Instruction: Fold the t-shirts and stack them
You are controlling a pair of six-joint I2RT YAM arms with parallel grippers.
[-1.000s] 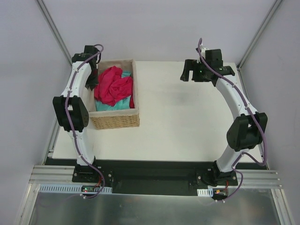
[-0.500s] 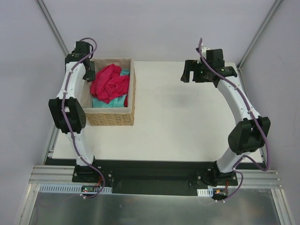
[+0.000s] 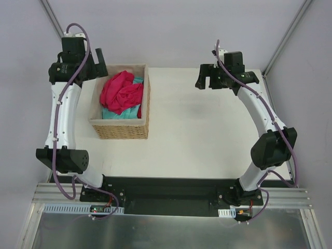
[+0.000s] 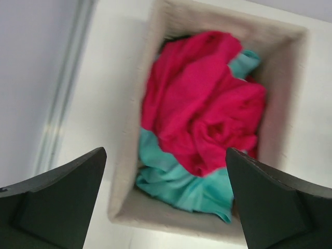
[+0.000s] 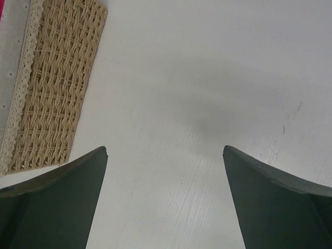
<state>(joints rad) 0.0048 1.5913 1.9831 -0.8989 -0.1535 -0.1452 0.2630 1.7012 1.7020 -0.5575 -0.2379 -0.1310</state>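
Both t-shirts lie crumpled in the wicker basket [image 3: 120,130]. The crimson-pink t-shirt [image 3: 122,91] is on top and the turquoise t-shirt [image 3: 115,113] shows beneath it. My left gripper [image 3: 99,58] hovers open, high above the basket's far left corner. In the left wrist view the crimson-pink t-shirt [image 4: 207,109] and the turquoise t-shirt [image 4: 181,181] lie well below the empty left gripper [image 4: 166,151]. My right gripper [image 3: 204,79] is open over the bare table at the far right. In its wrist view the right gripper [image 5: 165,149] holds nothing.
The basket's cloth-lined rim [image 4: 129,150] stands at the table's left side. Its woven side [image 5: 57,88] shows at the left of the right wrist view. The white table [image 3: 207,135] stretches right of the basket. Grey walls and frame posts enclose the back and sides.
The basket slid left with the left gripper on its wall. The left gripper then let go, opened and rose high above the basket. The right gripper shifted slightly left.
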